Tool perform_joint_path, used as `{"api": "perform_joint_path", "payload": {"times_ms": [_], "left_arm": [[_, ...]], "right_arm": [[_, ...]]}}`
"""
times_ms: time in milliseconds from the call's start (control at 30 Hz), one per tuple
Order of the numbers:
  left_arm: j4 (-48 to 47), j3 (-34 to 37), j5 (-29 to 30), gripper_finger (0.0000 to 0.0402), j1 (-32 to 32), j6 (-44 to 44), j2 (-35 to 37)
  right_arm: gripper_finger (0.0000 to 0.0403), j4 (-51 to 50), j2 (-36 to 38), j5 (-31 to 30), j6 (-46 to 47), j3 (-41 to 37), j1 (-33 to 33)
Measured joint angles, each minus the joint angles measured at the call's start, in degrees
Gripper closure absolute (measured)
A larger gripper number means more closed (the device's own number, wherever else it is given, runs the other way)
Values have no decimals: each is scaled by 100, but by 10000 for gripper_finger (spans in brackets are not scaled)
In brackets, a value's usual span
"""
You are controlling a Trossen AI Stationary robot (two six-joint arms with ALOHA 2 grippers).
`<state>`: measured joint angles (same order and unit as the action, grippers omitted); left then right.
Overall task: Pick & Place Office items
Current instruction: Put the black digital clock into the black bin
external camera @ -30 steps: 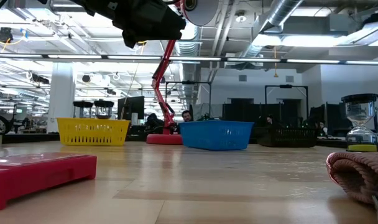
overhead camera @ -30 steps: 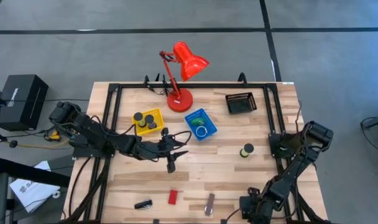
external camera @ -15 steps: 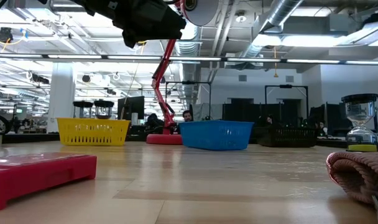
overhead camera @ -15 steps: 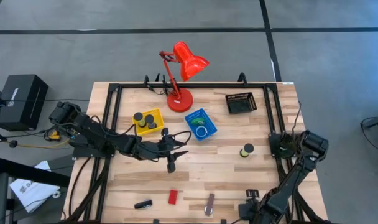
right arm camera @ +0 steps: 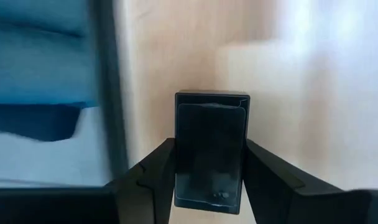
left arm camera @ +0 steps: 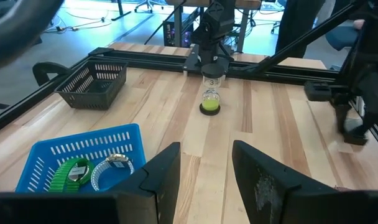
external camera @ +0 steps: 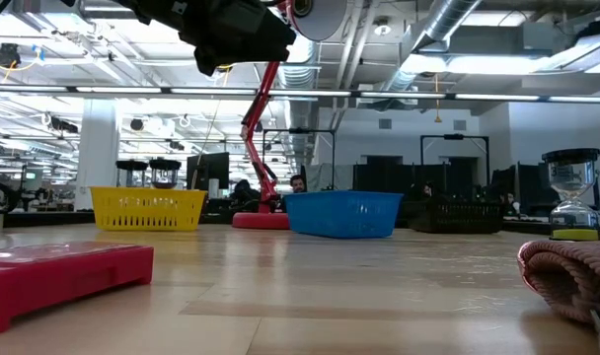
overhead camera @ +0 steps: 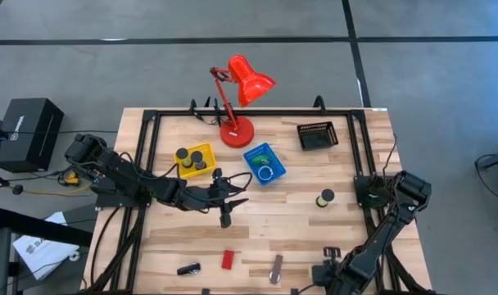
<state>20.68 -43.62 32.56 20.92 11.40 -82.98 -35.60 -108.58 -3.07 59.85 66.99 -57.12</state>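
My right gripper [right arm camera: 211, 149] stands at the table's near right corner [overhead camera: 331, 256], pointing down, shut on a black block [right arm camera: 211, 134]. My left gripper [left arm camera: 204, 177] hovers open over the table's middle [overhead camera: 225, 205], with nothing between its fingers. A red block [overhead camera: 227, 259], a black piece [overhead camera: 188, 269] and a brown-silver bar [overhead camera: 276, 268] lie flat near the near edge. A small hourglass with a green base [overhead camera: 325, 198] stands upright on the right half. My right gripper pinches the black block between its two fingers, one on each long side [right arm camera: 178, 168]. The fingers come from above, pointing down. The wood beneath is blurred, so I cannot tell whether the block is clear of the table.
A yellow tray [overhead camera: 194, 159] holds two black-capped hourglasses. A blue tray [overhead camera: 264, 163] holds a green piece and a silvery ring. A black mesh tray [overhead camera: 317, 135] sits at the far right, and a red desk lamp [overhead camera: 237, 106] stands at the far edge. Black frame rails [overhead camera: 151, 164] border the table.
My right arm has folded at the elbow and its hand has tipped more steeply downward by the near right corner. A small dark shape now shows on the far side of that hand. The left arm and the loose items have kept still.
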Motion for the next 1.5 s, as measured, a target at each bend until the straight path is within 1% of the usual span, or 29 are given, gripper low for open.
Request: {"api": "perform_joint_path", "payload": {"times_ms": [100, 233, 400, 467, 533, 633, 700, 867, 967, 1200, 1333, 1500], "left_arm": [[2, 0, -2, 262, 0, 0, 0], [9, 0, 0, 262, 1, 0, 0], [27, 0, -1, 262, -1, 0, 0], [31, 0, -1, 262, -2, 0, 0], [37, 0, -1, 262, -1, 0, 0], [44, 0, 0, 262, 0, 0, -1], [45, 0, -2, 262, -2, 0, 0], [43, 0, 0, 262, -1, 0, 0], [43, 0, 0, 262, -2, 0, 0], [43, -1, -2, 262, -1, 0, 0], [43, -1, -2, 262, -2, 0, -1], [43, 0, -2, 262, -2, 0, -2]], "right_arm": [[257, -124, 335, -206, -266, 9, 141], [255, -603, 865, -620, -362, 12, 379], [252, -1247, 1689, -1508, -699, 22, 869], [252, -1442, 2001, -1733, -1161, 18, 1134], [252, -1612, 2327, -1760, -1722, 21, 1458], [251, -1914, 2729, -1869, -2333, 21, 2093], [251, -2164, 2976, -2016, -2551, 21, 2568], [251, -2891, 3446, -2053, -2690, 15, 3759], [251, -2929, 3663, -2265, -2788, -118, 4408], [251, -2873, 3726, -2109, -3432, -277, 5809], [251, -2752, 3622, -1811, -3818, -278, 6336], [251, -2362, 3485, -1610, -4053, -269, 6905]]}}
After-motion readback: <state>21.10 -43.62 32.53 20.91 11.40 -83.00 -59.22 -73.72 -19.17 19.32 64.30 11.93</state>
